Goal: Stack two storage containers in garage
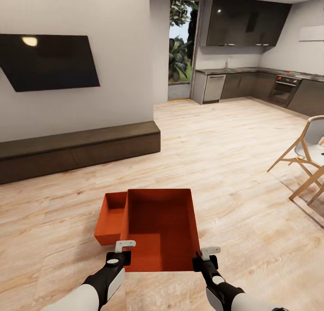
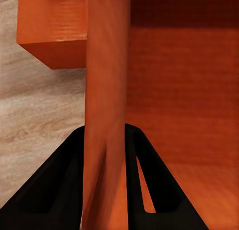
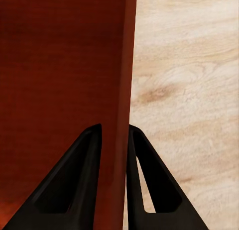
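The second container (image 1: 111, 216) is largely hidden behind the held container (image 1: 159, 228). At 3 o'clock, the chair (image 1: 303, 160) is cut off. Countertop items appear too small to identify.

Two orange-red storage containers, plain walls: near one (image 1: 159, 230), far one (image 1: 111, 219). Light wood-plank flooring (image 1: 234, 167). Black TV screen (image 1: 47, 61) on white wall (image 1: 112, 104). Dark-brown low cabinet (image 1: 76, 149). Black gripper fingers (image 2: 55, 190), white-and-black arms (image 1: 101, 286). Dark grey kitchen units (image 1: 245, 21).
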### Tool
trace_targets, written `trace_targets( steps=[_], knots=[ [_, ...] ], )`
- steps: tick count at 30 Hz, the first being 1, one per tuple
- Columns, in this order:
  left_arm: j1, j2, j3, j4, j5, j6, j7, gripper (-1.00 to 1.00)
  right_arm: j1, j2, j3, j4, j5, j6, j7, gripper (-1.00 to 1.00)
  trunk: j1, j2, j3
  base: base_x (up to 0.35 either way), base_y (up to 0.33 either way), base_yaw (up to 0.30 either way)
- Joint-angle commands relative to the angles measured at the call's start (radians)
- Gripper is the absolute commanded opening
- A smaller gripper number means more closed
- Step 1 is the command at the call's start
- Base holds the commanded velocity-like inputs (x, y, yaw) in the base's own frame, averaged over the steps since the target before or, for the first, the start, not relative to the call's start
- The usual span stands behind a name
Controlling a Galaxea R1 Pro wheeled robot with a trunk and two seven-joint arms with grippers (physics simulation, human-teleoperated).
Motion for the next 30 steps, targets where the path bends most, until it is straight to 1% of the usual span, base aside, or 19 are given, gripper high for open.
trace_targets(
  steps=[1, 30],
  knots=[
    [0.0, 0.008, 0.009, 0.003, 0.016, 0.003, 0.017, -1.0, -0.001, 0.0, -0.002, -0.001, -0.016, -0.015, -0.005, -1.0, 0.0, -0.001, 0.001, 0.0, 0.0, 0.0],
    [0.0, 0.008, 0.009, 0.0, 0.015, 0.004, 0.017, -1.0, -0.001, 0.0, -0.002, -0.001, -0.015, -0.016, -0.005, -1.0, 0.0, -0.001, 0.047, 0.0, 0.0, 0.0]
  ],
)
